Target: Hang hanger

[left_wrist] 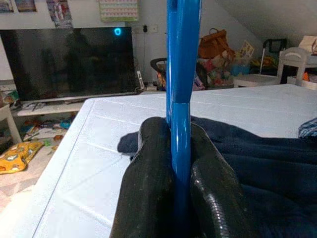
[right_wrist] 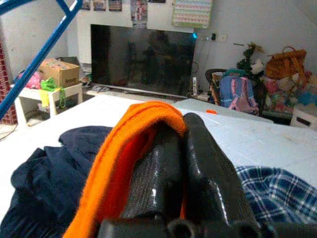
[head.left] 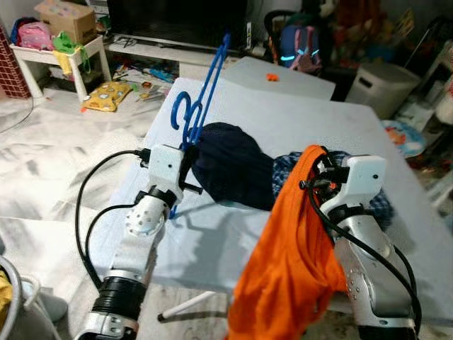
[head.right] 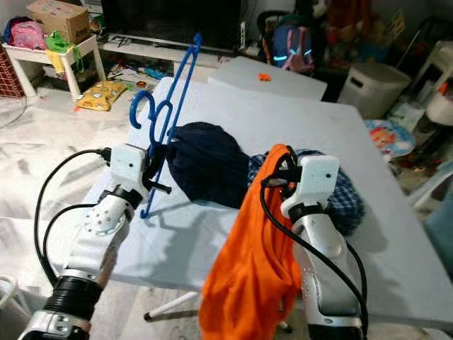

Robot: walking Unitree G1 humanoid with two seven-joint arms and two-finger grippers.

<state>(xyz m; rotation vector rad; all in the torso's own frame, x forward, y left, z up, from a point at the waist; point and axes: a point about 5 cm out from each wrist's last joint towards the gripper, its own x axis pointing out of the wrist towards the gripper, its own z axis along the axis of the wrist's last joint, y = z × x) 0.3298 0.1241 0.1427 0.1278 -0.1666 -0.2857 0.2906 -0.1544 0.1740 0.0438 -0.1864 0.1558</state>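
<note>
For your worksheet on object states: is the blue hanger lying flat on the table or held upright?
Held upright, tilted: the left tool clamps the blue hanger above the table.

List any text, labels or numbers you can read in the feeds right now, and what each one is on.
No text can be read.
Wall chart above the TV: a grid of print, too small to read.
Small posters on the wall beside it: blurred.
Cardboard box on the white side table: coloured marks, no legible word.
Blue hanger, orange garment: no label seen.
</note>
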